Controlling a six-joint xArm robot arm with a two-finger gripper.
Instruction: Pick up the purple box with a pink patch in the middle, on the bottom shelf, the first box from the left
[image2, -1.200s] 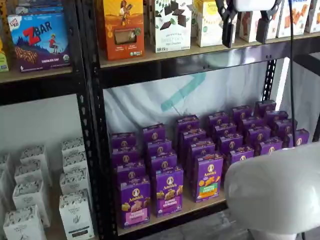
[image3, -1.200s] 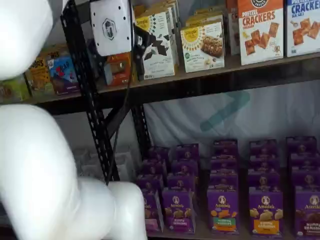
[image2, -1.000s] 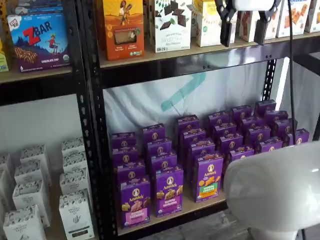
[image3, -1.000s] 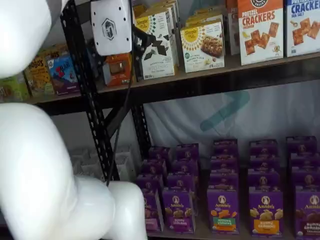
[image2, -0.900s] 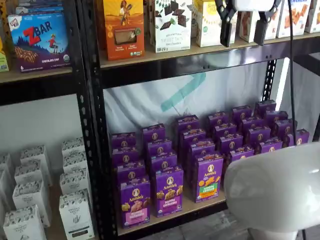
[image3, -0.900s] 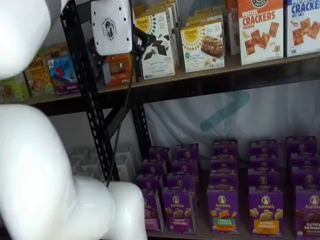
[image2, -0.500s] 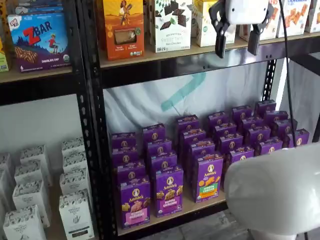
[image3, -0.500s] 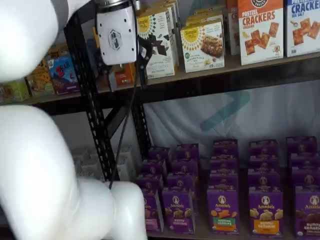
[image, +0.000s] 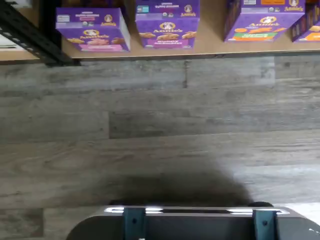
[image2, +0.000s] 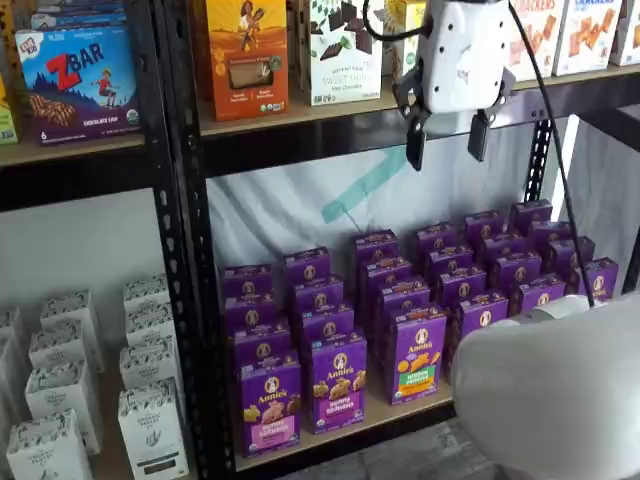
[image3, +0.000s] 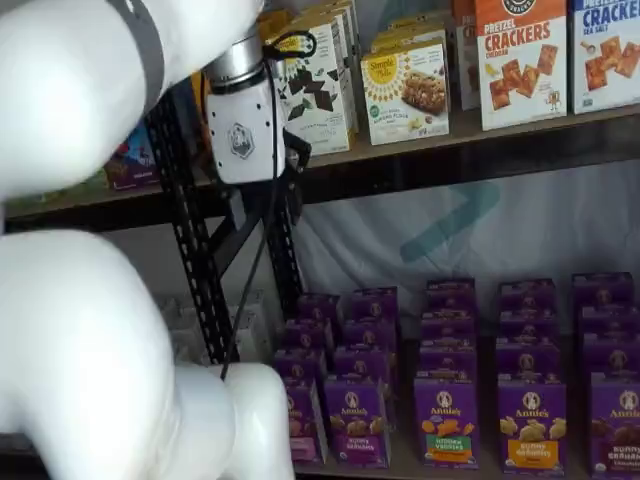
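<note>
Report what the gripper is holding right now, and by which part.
Nothing is held. The gripper hangs open and empty, high above the purple box on the bottom shelf.

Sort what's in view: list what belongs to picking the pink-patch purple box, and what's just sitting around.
Belongs to the job:
- the purple box with the pink patch, front of its row
- the bottom shelf it stands on
- the gripper, fingers apart, up by the shelf above

Just sitting around:
- the green-patch purple box
- the orange box
- the Zbar box
- the white cartons
</note>
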